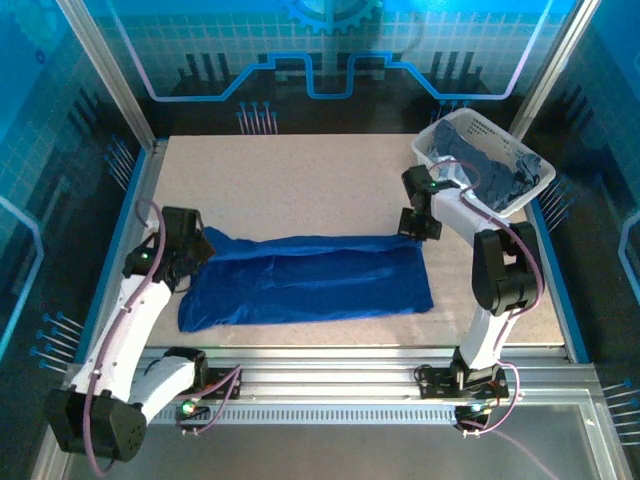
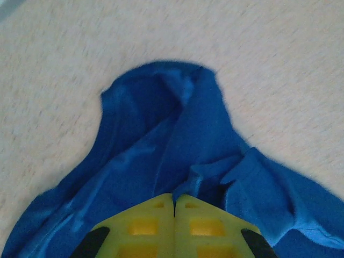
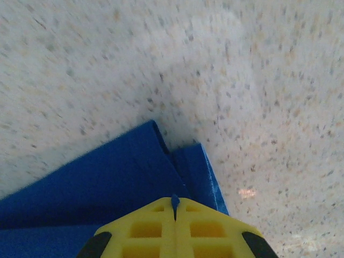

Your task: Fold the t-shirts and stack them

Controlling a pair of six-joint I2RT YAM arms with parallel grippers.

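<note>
— Now, item one: how many shirts do we have on the table (image 1: 300, 190)?

— We count one blue t-shirt (image 1: 310, 278), royal blue, lying as a long band across the near half of the table, its length running left to right. No print shows on the upper face.

— Containers?

— One white lattice basket (image 1: 535, 165) at the far right corner, tilted. In it we see a heap of grey-blue shirts (image 1: 495, 172); we cannot count them, since they are bunched together.

— Tools?

— Two. The left gripper (image 1: 198, 247) sits at the band's far left corner. From the left wrist its yellow fingers (image 2: 150, 215) are pressed together, with bunched cloth drawn up to the tips (image 2: 174, 198). We record it as clamped on the blue t-shirt (image 2: 161, 145).

— And the other?

— The right gripper (image 1: 418, 228) sits at the far right corner. Its fingers are together (image 3: 174, 201), with a sliver of the blue t-shirt (image 3: 118, 183) pinched in the seam between them. The layered edge lies just ahead on the speckled tabletop.
</note>
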